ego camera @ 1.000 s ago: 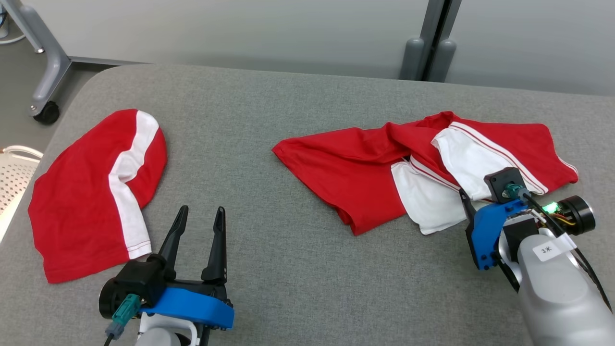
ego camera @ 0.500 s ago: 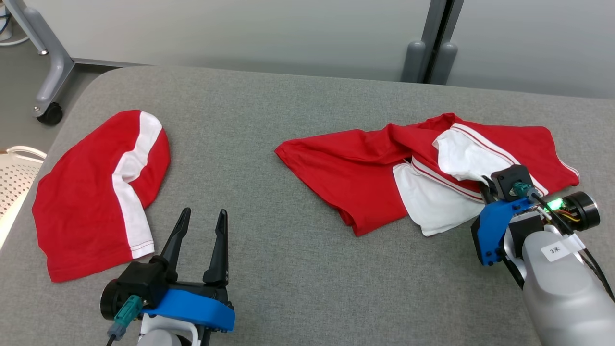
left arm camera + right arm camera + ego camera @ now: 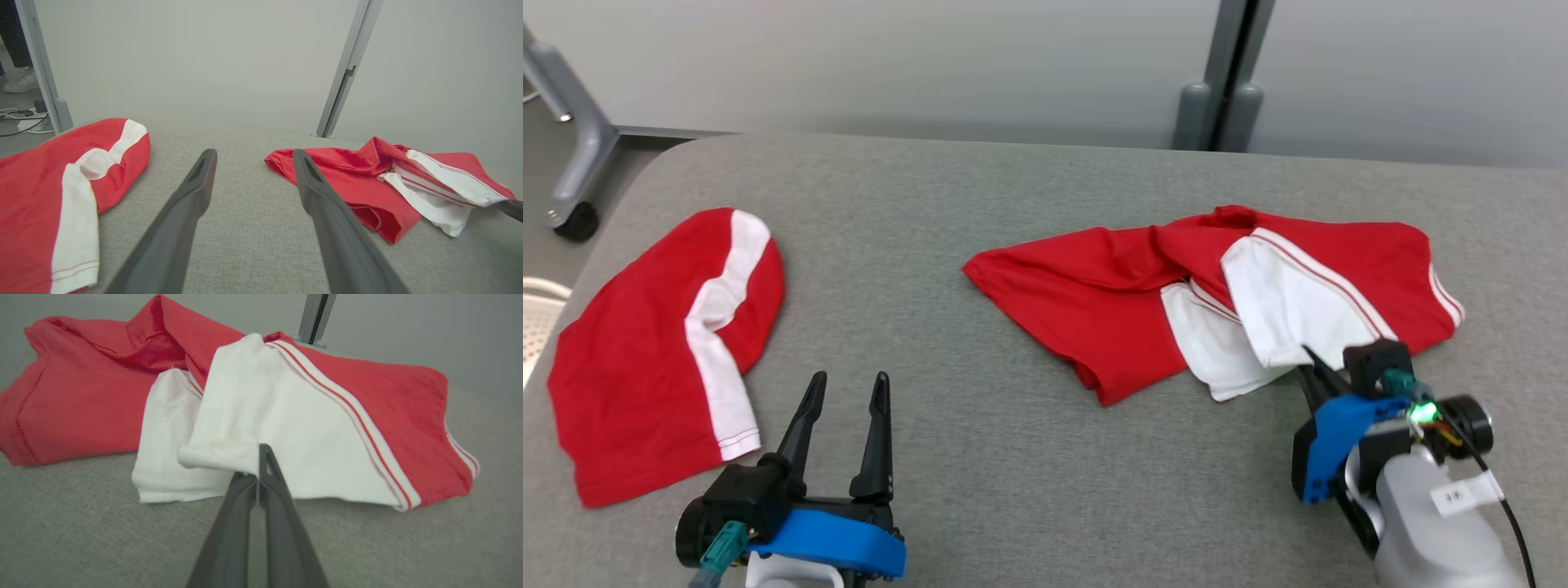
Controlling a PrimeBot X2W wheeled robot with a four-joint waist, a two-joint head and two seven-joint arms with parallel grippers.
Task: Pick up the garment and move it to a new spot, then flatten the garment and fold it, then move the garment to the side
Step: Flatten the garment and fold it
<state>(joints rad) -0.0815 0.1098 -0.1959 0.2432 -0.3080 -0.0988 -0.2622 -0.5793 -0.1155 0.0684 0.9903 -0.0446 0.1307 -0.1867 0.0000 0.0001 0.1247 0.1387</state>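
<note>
Bright, even, diffuse light, faint shadows; the left claw (image 3: pixel 253 154) slightly blurred close up.

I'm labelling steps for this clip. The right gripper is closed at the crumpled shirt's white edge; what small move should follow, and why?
Probably lift the right gripper slightly, straight up. It looks shut on the white edge of the crumpled garment, which lies bunched on the table, so a short lift would test the grip. The left gripper is open, apart from it.
</note>
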